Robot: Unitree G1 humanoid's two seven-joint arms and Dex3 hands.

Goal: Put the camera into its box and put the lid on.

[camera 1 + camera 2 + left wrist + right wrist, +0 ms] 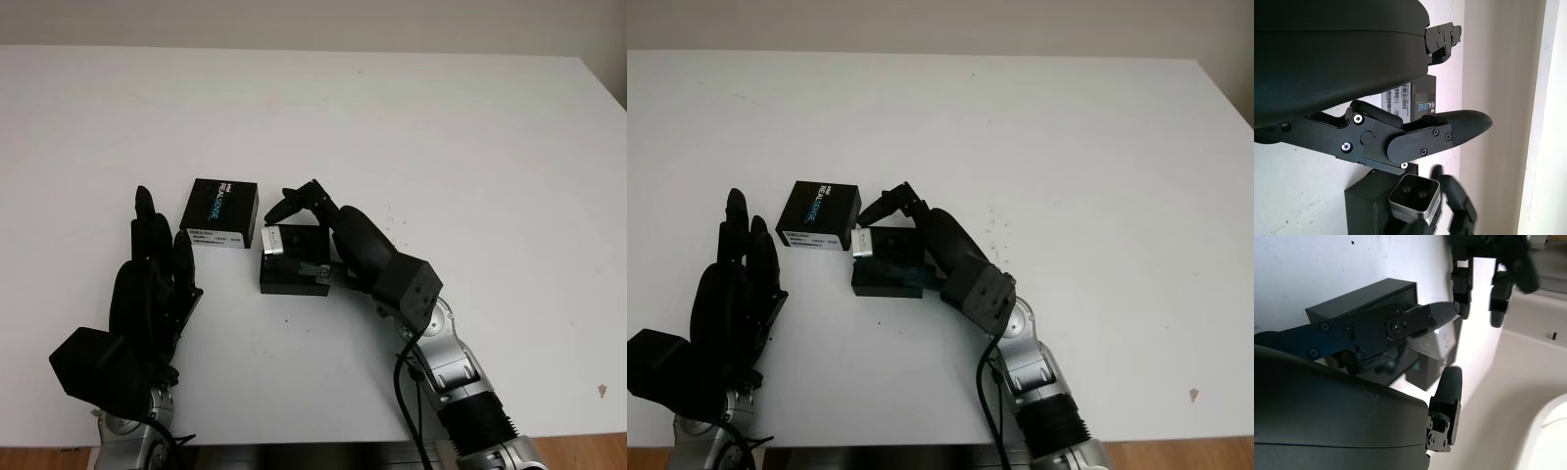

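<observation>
Silver metal catches my eye first: the camera (273, 240) sits tilted at the left end of the open black box (292, 274), half over its edge, not yet seated. My right hand (328, 230) is opening its fingers just above and to the right of the camera. I judge the step in hand is letting go of it and moving the hand away, leaving it tilted at the box's left end. The lid (225, 213), printed side up, lies just beside the box to its left. My left hand (147, 284) is open, near the lid. The white table (441, 147) runs back to a pale wall.
</observation>
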